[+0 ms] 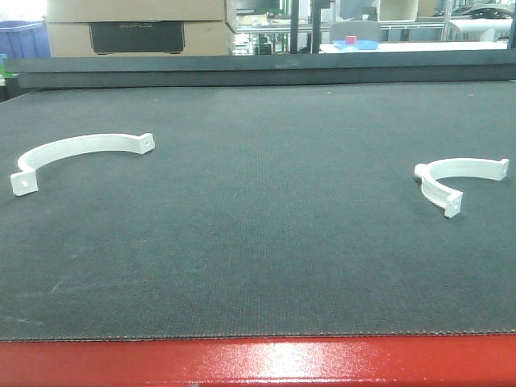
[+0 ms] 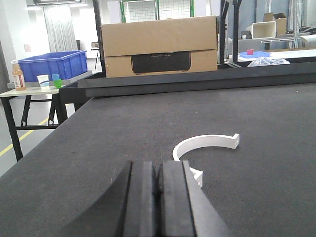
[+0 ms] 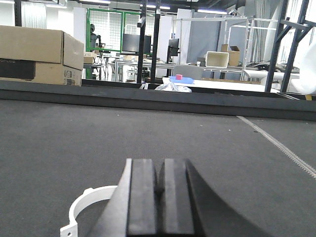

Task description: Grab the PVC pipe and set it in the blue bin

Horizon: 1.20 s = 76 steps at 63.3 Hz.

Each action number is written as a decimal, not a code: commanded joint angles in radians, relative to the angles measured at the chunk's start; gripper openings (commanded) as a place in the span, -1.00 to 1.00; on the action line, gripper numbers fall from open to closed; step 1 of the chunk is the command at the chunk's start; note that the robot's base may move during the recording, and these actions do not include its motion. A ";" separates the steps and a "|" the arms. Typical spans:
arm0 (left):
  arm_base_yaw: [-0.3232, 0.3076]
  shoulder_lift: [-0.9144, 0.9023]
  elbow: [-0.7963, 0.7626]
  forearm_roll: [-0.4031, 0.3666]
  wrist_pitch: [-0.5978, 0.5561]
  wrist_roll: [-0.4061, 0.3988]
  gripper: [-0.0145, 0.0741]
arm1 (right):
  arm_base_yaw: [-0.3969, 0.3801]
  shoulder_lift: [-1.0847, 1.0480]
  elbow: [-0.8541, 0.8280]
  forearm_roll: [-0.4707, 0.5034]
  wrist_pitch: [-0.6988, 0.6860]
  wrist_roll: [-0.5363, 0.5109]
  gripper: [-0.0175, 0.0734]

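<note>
Front view: two white parts lie flat on the dark mat [image 1: 258, 242], well apart; the left PVC clamp [image 1: 81, 145] and the right PVC clamp [image 1: 434, 185] are probably set one per arm; no gripper is in frame.

Left wrist view: left gripper [image 2: 157, 170] jaws together, empty; the left PVC clamp [image 2: 205, 141] lies just ahead-right of the jaws; the blue bin [image 2: 52, 64] stands far ahead-left, off the mat.

Right wrist view: right gripper [image 3: 158, 168] jaws together, empty; the right PVC clamp [image 3: 86, 200] lies low-left of the jaws, partly hidden by them.
</note>
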 commanded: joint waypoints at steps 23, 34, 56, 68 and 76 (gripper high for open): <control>-0.003 -0.004 -0.001 -0.003 -0.017 -0.007 -0.92 | -0.005 -0.003 -0.047 -0.002 -0.075 -0.002 -0.97; -0.003 -0.004 -0.001 -0.003 -0.017 -0.007 -0.92 | -0.005 -0.003 -0.200 -0.002 0.086 -0.002 -0.97; -0.003 -0.004 -0.001 -0.003 -0.017 -0.007 -0.92 | -0.005 0.264 -0.422 -0.002 0.282 -0.002 -0.97; -0.003 -0.004 -0.001 -0.003 -0.017 -0.007 -0.92 | -0.005 0.448 -0.530 -0.002 0.339 -0.002 -0.97; -0.003 -0.004 -0.001 -0.003 -0.017 -0.007 -0.92 | -0.005 0.544 -0.594 0.001 0.360 -0.002 -0.97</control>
